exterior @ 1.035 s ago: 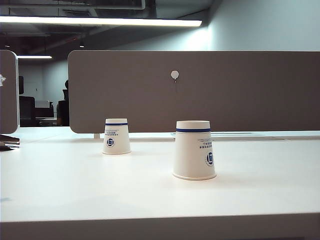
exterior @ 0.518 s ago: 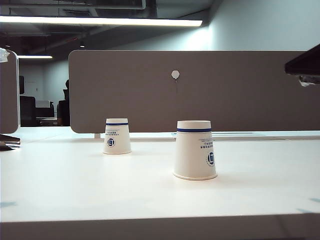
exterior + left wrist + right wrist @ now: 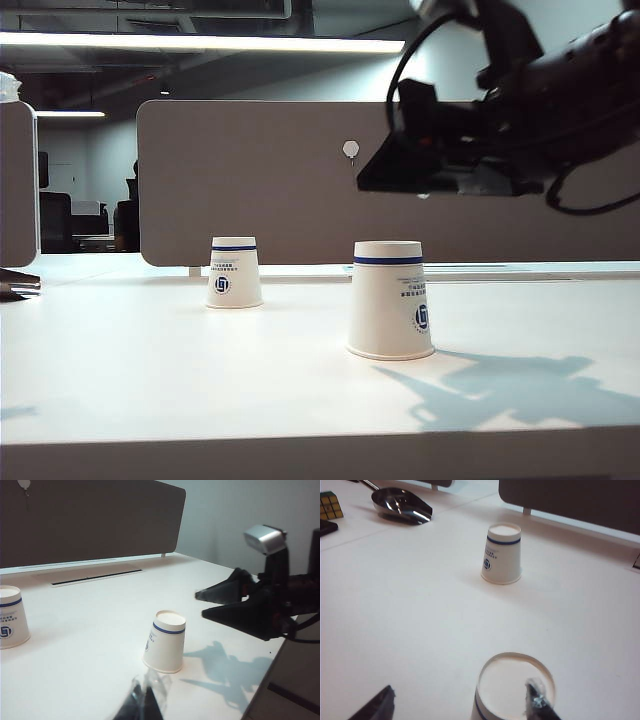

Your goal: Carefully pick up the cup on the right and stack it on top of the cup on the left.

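Right claw (image 3: 207, 604) arrived above inverted blue-banded cup (image 3: 390, 300).

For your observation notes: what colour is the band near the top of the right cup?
Dark blue, on the white right cup; it shows best in the exterior view.

The table (image 3: 200, 380) is viewed from near its surface by the exterior camera, facing the divider panel (image 3: 260, 180). It is looked down on obliquely by both wrist cameras. The right cup (image 3: 390, 300) (image 3: 165, 641) (image 3: 512, 687) is shared by all views, closest in the right wrist view.
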Robot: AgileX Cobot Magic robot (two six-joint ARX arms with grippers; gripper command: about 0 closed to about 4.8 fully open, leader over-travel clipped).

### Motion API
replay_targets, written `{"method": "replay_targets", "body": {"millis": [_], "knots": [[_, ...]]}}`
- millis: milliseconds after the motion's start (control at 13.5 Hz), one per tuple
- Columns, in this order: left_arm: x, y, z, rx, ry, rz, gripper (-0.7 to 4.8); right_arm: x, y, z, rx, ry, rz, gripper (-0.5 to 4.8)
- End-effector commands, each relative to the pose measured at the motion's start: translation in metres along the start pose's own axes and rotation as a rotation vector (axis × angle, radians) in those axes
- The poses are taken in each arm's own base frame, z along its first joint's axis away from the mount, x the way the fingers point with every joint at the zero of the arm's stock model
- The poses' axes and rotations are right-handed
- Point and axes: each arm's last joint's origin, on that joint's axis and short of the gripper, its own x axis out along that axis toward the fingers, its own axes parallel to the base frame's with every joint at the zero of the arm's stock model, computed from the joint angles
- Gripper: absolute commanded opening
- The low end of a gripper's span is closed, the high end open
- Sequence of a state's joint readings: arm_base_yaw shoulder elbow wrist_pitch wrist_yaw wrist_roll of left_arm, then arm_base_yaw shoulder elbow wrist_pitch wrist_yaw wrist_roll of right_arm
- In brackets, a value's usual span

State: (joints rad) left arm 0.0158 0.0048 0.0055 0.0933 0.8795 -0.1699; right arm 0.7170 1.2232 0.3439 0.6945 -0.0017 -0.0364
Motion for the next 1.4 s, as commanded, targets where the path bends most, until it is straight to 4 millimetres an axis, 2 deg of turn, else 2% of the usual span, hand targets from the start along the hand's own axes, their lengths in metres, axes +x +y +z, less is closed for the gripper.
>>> {"method": "replay_targets", "body": {"millis": [74, 148, 222, 370, 887, 961, 1183, 1405], "knots": [[0.000, -0.001, 0.002, 0.012, -0.009, -0.007, -0.06, 0.011, 0.000, 0.001, -0.002, 0.005, -0.003, 3.33], [0.000, -0.001, 0.002, 0.012, -0.009, -0.007, -0.06, 0.012, 0.000, 0.001, -0.002, 0.010, -0.004, 3.33], [0.000, -0.001, 0.002, 0.012, -0.008, -0.007, -0.06, 0.012, -0.012, 0.000, 0.007, 0.013, -0.057, 3.33], [0.000, -0.001, 0.002, 0.013, -0.008, -0.011, -0.06, 0.025, -0.018, -0.021, 0.016, 0.084, -0.065, 3.47], [0.000, -0.001, 0.002, 0.013, -0.009, -0.011, -0.06, 0.038, -0.020, -0.007, 0.013, 0.044, -0.067, 3.47], [0.000, -0.001, 0.002, 0.018, -0.011, -0.018, -0.06, 0.052, -0.021, -0.012, 0.015, 0.087, -0.072, 3.33], [0.000, -0.001, 0.002, 0.018, -0.011, -0.019, -0.06, 0.052, -0.021, -0.015, 0.016, 0.116, -0.073, 2.91], [0.000, -0.001, 0.002, 0.018, -0.011, -0.019, -0.06, 0.052, -0.021, -0.015, 0.016, 0.115, -0.073, 2.91]]}}
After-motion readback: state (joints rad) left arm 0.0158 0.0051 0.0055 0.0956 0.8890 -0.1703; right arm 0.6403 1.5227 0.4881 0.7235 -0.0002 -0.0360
